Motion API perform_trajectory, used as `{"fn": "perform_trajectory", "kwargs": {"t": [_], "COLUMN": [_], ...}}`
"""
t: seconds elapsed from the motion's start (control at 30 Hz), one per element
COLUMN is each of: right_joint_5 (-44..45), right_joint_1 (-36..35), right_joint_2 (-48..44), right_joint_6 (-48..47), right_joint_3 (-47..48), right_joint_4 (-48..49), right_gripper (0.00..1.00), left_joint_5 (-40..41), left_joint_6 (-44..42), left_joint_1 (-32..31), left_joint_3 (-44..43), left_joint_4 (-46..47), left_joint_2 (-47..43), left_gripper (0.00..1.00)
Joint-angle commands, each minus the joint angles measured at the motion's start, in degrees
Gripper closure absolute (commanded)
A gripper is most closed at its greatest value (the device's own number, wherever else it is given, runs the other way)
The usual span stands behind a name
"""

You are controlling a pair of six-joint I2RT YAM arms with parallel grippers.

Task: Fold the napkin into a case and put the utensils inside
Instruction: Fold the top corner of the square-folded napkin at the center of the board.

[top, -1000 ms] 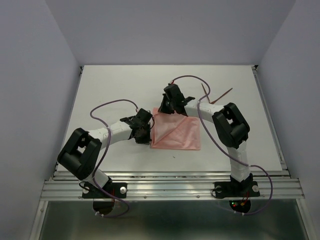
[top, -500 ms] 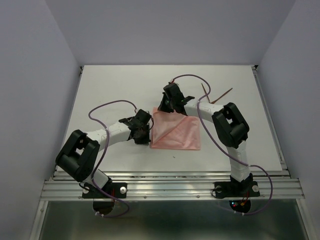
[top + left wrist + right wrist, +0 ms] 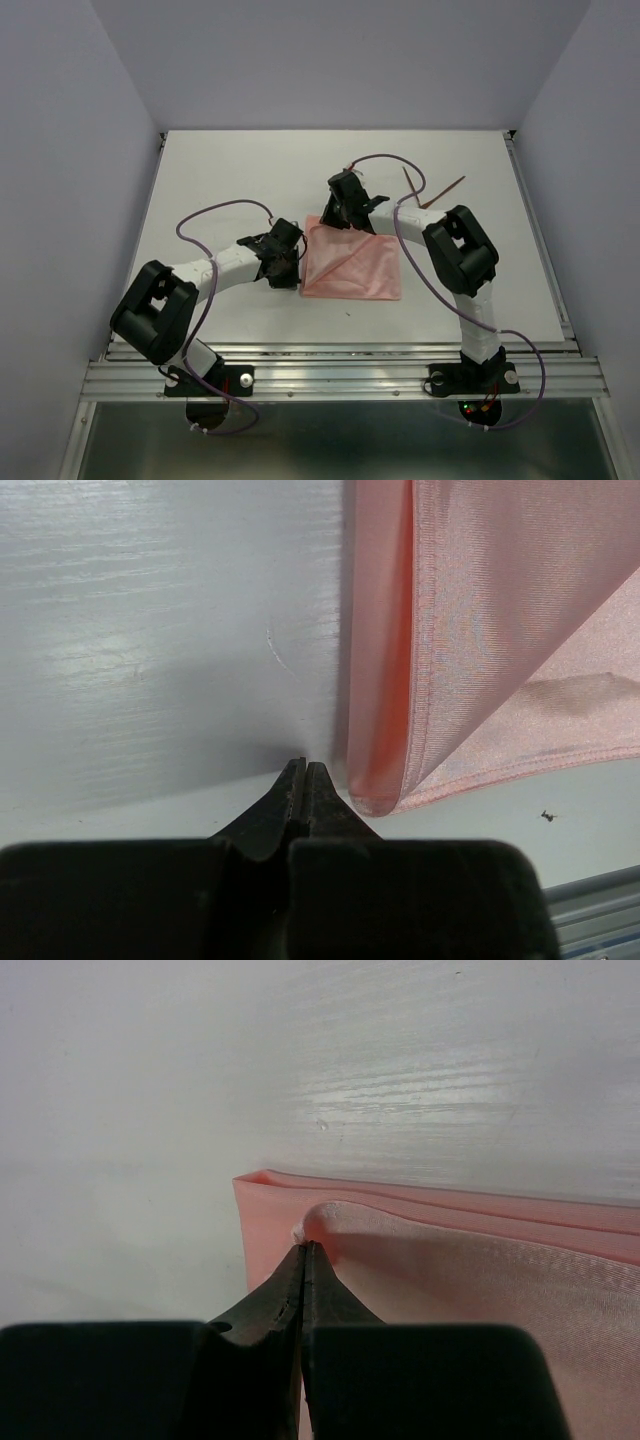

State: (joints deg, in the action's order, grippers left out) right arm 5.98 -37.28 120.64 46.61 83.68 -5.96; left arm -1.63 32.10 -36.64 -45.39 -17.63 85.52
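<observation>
Top external view, items listed from the near edge outward. Two arms are bolted at the near edge of the bench (image 3: 230, 170), left arm on the left.

Item one, left claw (image 3: 295, 280): we see it low at the near-left corner of the napkin (image 3: 355, 265). In the left wrist view this claw (image 3: 303, 772) has its jaws pressed fully together with nothing between them. Its tips sit on the bare bench (image 3: 150, 630) just beside the rounded folded corner of the napkin (image 3: 500, 630), and we see no cloth caught.

Item two, napkin: pink cloth, folded into a rough square with a diagonal edge across it, lying flat mid-bench between the two claws.

Item three, right claw (image 3: 325, 220): at the far-left corner of the napkin. In the right wrist view the claw (image 3: 304, 1247) is closed tight. Its tips meet the slightly raised, curled corner of the top layer of the napkin (image 3: 480, 1270). We cannot tell whether cloth is pinched.

Item four, utensils (image 3: 412, 188): two thin reddish-brown sticks in a V, on the bench at the far right, well apart from the napkin.
</observation>
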Motion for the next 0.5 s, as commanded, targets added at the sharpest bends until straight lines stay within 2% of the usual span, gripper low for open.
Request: {"fn": "perform_trajectory", "kwargs": {"t": [0.0, 0.03, 0.13, 0.33, 0.47], "right_joint_5": [1.4, 1.4, 1.9, 6.3, 9.0], "right_joint_1": [-0.6, -0.6, -0.6, -0.6, 0.4], "right_joint_2": [-1.0, -1.1, -2.1, -7.8, -13.8], "right_joint_6": [0.7, 0.7, -0.3, -2.9, -4.1], "right_joint_3": [0.3, 0.3, 0.4, -1.2, -6.0], "right_joint_4": [2.1, 2.1, 2.1, 0.7, 0.5], "right_gripper": [0.97, 0.93, 0.63, 0.50, 0.49], "left_joint_5": [1.0, 1.0, 1.0, 6.0, 6.3], "left_joint_6": [0.5, 0.6, 0.6, -0.1, -0.9], "left_joint_1": [-0.3, -0.3, -0.3, 0.3, 0.4], "left_joint_3": [0.6, 0.6, -0.5, -4.6, -7.7], "left_joint_4": [-0.8, -0.7, -1.4, -4.9, -6.2], "left_joint_2": [-2.6, -2.8, -3.6, -6.0, -6.8], "left_gripper": [1.00, 1.00, 1.00, 1.00, 1.00]}}
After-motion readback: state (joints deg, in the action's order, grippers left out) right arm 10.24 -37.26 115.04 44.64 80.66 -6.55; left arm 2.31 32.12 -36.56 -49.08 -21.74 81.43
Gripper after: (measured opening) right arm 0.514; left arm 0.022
